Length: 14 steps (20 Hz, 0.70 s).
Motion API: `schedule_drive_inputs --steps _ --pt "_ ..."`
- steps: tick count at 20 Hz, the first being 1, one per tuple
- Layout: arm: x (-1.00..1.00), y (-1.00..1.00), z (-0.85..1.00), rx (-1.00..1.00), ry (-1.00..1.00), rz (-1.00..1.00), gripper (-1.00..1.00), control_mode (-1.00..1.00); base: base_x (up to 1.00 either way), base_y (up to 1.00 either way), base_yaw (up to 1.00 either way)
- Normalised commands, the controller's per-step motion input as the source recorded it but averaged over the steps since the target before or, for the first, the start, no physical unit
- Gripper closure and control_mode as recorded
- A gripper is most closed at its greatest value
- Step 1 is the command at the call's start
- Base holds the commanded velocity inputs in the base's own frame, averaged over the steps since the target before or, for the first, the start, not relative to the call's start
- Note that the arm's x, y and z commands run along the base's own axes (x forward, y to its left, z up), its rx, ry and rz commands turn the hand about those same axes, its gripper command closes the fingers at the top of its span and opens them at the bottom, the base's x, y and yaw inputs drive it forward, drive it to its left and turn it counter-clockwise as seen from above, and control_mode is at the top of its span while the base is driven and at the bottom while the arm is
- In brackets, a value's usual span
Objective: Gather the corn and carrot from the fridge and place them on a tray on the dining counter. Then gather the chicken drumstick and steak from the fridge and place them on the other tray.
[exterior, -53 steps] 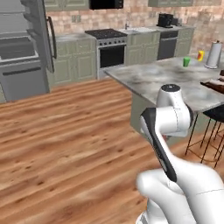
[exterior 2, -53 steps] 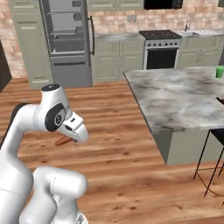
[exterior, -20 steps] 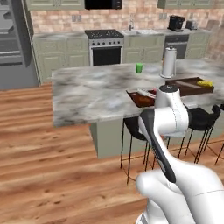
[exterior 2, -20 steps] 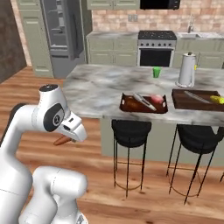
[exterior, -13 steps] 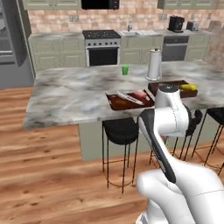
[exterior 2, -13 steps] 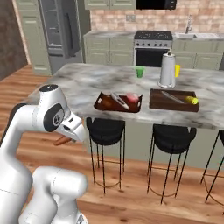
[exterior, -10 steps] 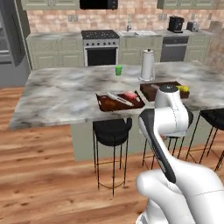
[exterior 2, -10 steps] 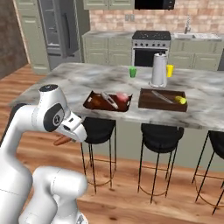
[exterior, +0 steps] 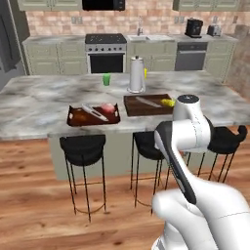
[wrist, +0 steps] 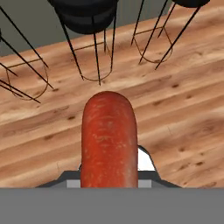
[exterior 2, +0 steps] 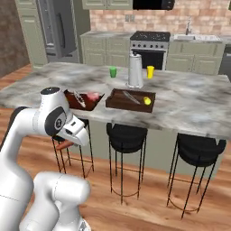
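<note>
My gripper (wrist: 109, 174) is shut on the carrot (wrist: 109, 140), an orange-red root that points away along the hand, over the wooden floor. The carrot's tip (exterior 2: 63, 145) sticks out under the hand, in front of the dining counter (exterior 2: 189, 106). Two trays lie on that counter. The brown tray (exterior: 148, 104) (exterior 2: 131, 99) holds the yellow corn (exterior: 167, 102) (exterior 2: 146, 101). The dark red tray (exterior: 93, 117) (exterior 2: 83, 100) holds a pink steak (exterior: 108, 108) (exterior 2: 92, 96) and a pale knife (exterior: 93, 112). The fridge (exterior 2: 56, 29) stands at the back left.
Black stools (exterior: 83, 146) (exterior 2: 126, 133) line the counter's near side, between me and the trays. A tall white paper towel roll (exterior: 136, 74), a green cup (exterior: 106, 79) and a yellow cup (exterior 2: 150, 71) stand behind the trays. A stove (exterior: 105, 51) is against the back wall.
The base has driven along and turned, so the counter with both trays now sits centred in the base views. The carrot stays in the shut gripper.
</note>
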Motion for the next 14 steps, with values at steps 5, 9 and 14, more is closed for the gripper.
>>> schedule_drive_inputs --steps 5,9,14 --pt "0.0 0.0 0.0 0.0 0.0 0.0 1.0 1.0 0.23 -1.0 0.12" --pt "0.0 0.0 0.0 0.0 0.0 0.0 1.0 1.0 0.48 -0.44 0.13" --pt "0.0 0.0 0.0 0.0 0.0 0.0 1.0 1.0 0.7 0.05 0.12"
